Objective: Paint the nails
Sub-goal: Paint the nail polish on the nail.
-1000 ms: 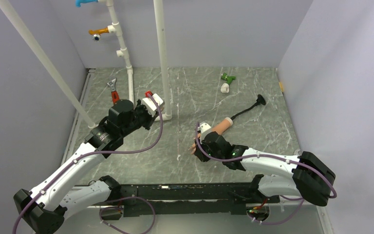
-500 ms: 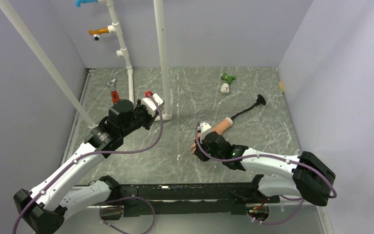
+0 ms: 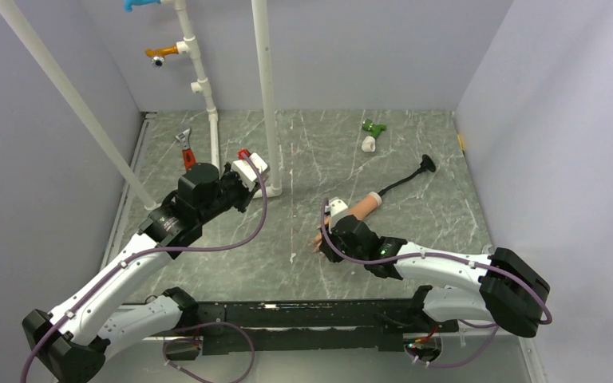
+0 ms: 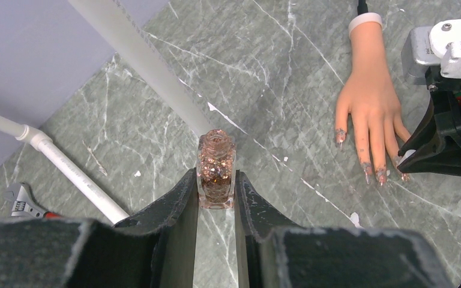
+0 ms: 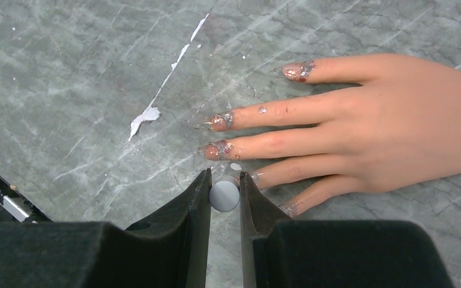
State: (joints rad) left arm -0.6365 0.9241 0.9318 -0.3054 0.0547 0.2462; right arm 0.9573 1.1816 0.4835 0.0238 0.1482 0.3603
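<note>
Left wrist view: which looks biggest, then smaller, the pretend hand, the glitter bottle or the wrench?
1. mannequin hand
2. glitter bottle, though it is nearer the camera
3. wrench, partly hidden

Nails (image 5: pixel 218 120) of peach mannequin hand (image 5: pixel 408 126) smeared with coppery glitter polish; hand flat, palm down, fingers spread, on grey marbled tabletop (image 5: pixel 66 90).

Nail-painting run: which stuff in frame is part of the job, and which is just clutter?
In use:
- mannequin hand
- nails
- glitter polish bottle, clamped in left gripper
- round grey piece, probably the brush cap, clamped in right gripper

Lying about:
- red-handled wrench
- green object
- small white object
- white pipes
</note>
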